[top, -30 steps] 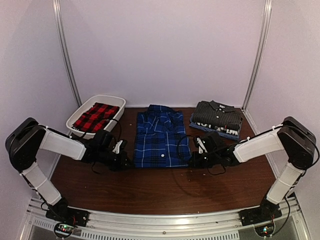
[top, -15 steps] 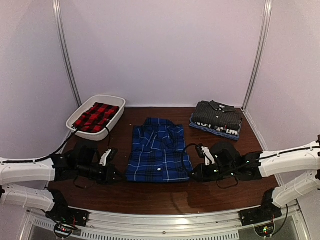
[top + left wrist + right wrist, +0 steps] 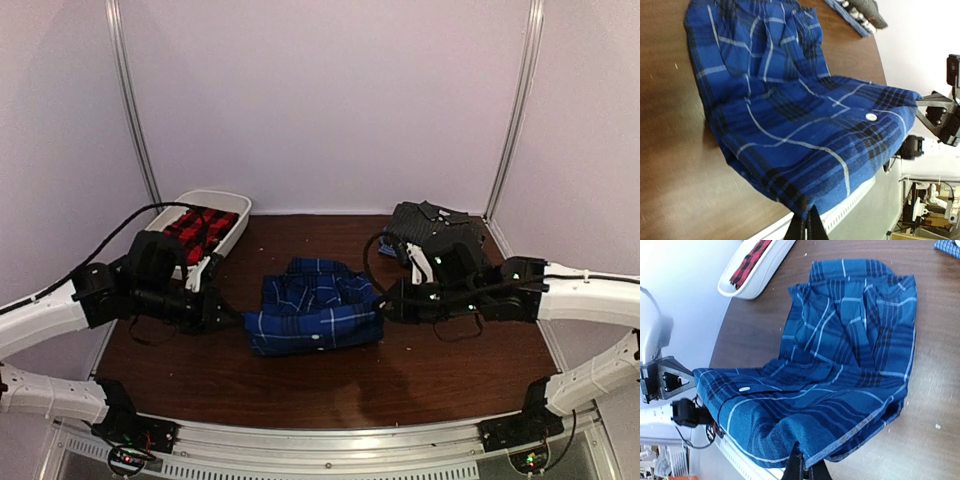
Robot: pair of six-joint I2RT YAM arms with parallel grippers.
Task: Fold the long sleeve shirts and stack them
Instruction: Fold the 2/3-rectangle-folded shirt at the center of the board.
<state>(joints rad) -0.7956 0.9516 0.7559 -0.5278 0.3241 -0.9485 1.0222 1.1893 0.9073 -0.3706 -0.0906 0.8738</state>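
Note:
The blue-and-black plaid shirt [image 3: 315, 312] lies in the middle of the table with its near edge lifted and carried back over its far part. My left gripper [image 3: 228, 315] is shut on its near left corner [image 3: 805, 210]. My right gripper [image 3: 390, 308] is shut on its near right corner [image 3: 807, 456]. The dark charcoal striped shirt [image 3: 440, 225] lies folded at the back right on another folded blue garment. The red-and-black plaid shirt [image 3: 195, 225] lies in the white tub [image 3: 235, 225] at the back left.
The brown table [image 3: 330, 385] shows bare wood in front of the blue shirt. The tub stands close behind my left arm. The folded pile is right behind my right arm. White walls with metal poles [image 3: 135, 130] close the back and sides.
Both grippers have lifted the near edge of the blue plaid shirt and carried it toward the back, so the shirt has gone from flat to half doubled over. Both arms moved up and away.

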